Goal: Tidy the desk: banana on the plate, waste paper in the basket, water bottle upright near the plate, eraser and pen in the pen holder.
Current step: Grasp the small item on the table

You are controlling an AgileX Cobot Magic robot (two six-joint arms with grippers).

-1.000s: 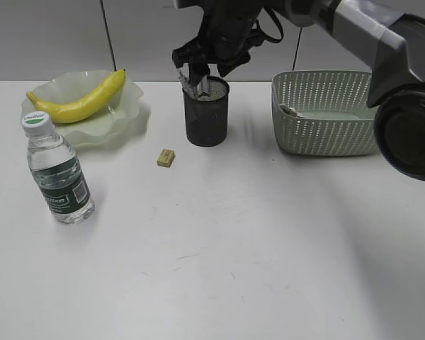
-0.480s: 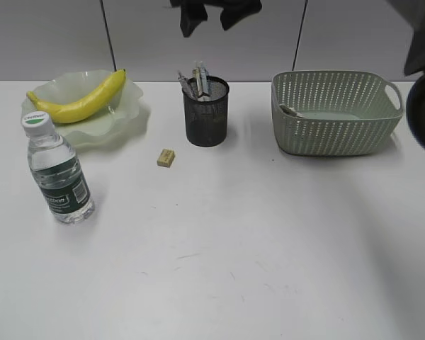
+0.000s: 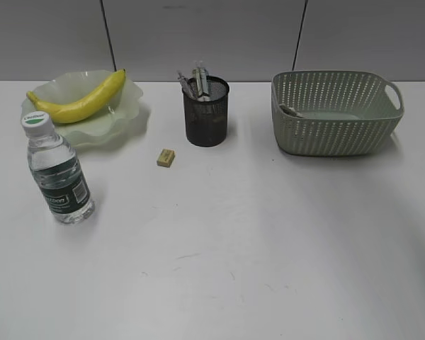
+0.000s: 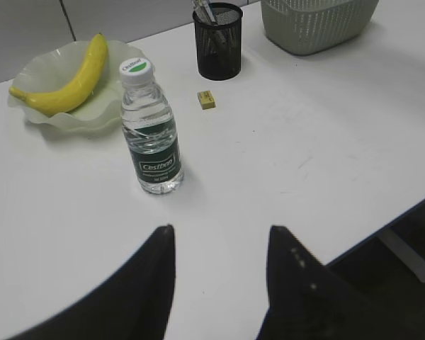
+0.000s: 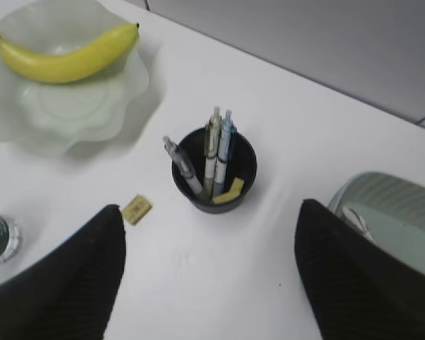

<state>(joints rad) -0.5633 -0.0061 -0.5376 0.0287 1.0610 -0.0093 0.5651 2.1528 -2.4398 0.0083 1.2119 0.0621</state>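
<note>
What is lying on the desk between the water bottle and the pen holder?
A small yellowish eraser lies between the water bottle and the pen holder, touching neither. The exterior view shows it; the left wrist view agrees.

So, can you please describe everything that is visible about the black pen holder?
The pen holder is a black wire-mesh cylinder with an open top. It stands upright on the white desk, between the plate and the basket, and touches neither. Inside it three pens lean with their ends above the rim, and a small yellow piece rests against the inner wall. A yellow eraser lies on the desk in front of it, apart. No gripper touches it.
</note>
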